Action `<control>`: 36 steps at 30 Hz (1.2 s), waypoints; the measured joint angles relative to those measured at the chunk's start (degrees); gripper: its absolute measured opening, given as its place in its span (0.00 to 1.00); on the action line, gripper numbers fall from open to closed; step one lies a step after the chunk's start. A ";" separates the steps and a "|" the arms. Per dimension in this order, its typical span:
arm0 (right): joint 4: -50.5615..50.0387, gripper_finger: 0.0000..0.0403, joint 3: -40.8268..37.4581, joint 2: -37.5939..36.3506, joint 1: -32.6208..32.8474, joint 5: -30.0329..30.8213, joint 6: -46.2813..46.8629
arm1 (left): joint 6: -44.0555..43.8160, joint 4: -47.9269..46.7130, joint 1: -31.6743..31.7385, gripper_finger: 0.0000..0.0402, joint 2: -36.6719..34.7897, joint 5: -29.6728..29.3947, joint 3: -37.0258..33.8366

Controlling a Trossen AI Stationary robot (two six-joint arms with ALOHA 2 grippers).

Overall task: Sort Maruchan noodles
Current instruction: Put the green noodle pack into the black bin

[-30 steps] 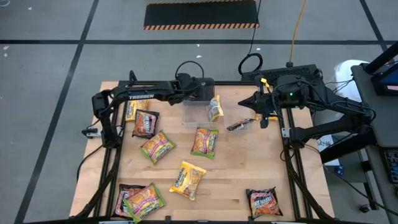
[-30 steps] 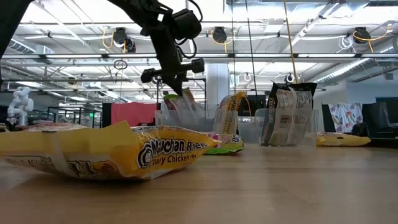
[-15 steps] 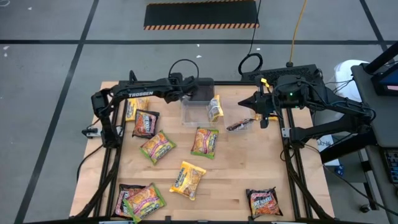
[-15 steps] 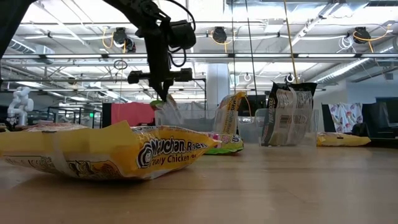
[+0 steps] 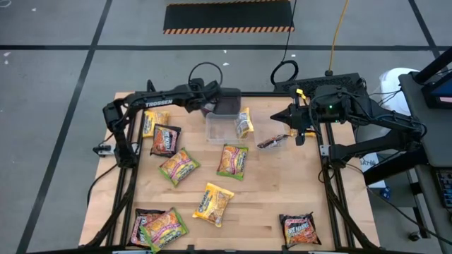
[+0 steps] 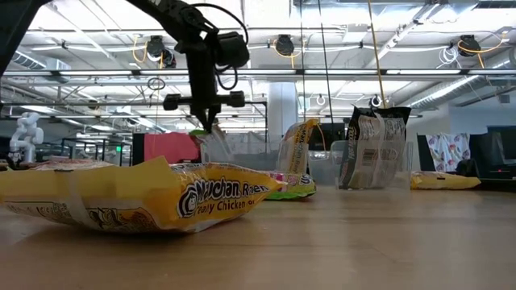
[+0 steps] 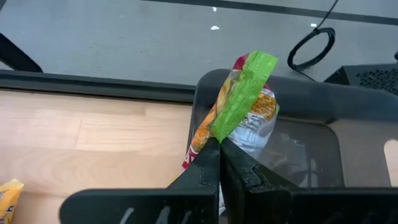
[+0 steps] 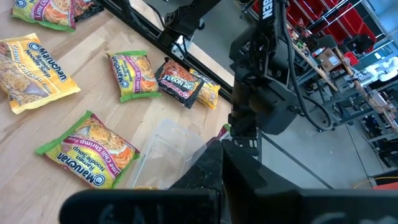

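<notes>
My left gripper (image 5: 205, 107) hangs over the far part of the table, over the left end of the dark grey box (image 5: 227, 101), shut on a green-edged Maruchan packet (image 7: 244, 102). In the low view that gripper (image 6: 202, 122) has the packet (image 6: 212, 141) below it. A clear tub (image 5: 220, 128) sits near it, and a yellow packet (image 5: 244, 122) leans on the tub's right wall. My right gripper (image 5: 297, 132) waits shut at the far right, beside a dark packet (image 5: 272, 141) standing in a second tub. My left gripper pinches the packet's green sealed edge (image 7: 219, 127) between its two fingers, at one end of that edge. The fingers come from above, pointing down. The packet hangs below them, lifted clear of the table and the tubs.
More packets lie flat on the wooden table (image 5: 296, 183): green ones (image 5: 178, 166) (image 5: 233, 161) (image 5: 167, 227), yellow ones (image 5: 213, 203) (image 5: 148, 123), dark ones (image 5: 164, 140) (image 5: 300, 229). A yellow packet (image 6: 137, 201) fills the low view's foreground. Bare wood lies right of centre.
My left gripper has carried the green-edged packet toward the table's left, from over the clear tub and grey box to over the left end of the box, still shut on it. The packet stays hanging below the fingers. The right arm has kept still.
</notes>
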 joint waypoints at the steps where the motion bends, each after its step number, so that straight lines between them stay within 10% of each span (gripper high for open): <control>1: 0.00 0.00 0.00 0.00 0.00 0.00 0.00 | -0.02 0.04 0.08 0.00 0.00 0.03 0.00; 36: -2.11 0.00 0.00 0.00 0.00 -0.13 0.02 | 5.79 7.38 1.92 0.09 0.02 4.01 -0.02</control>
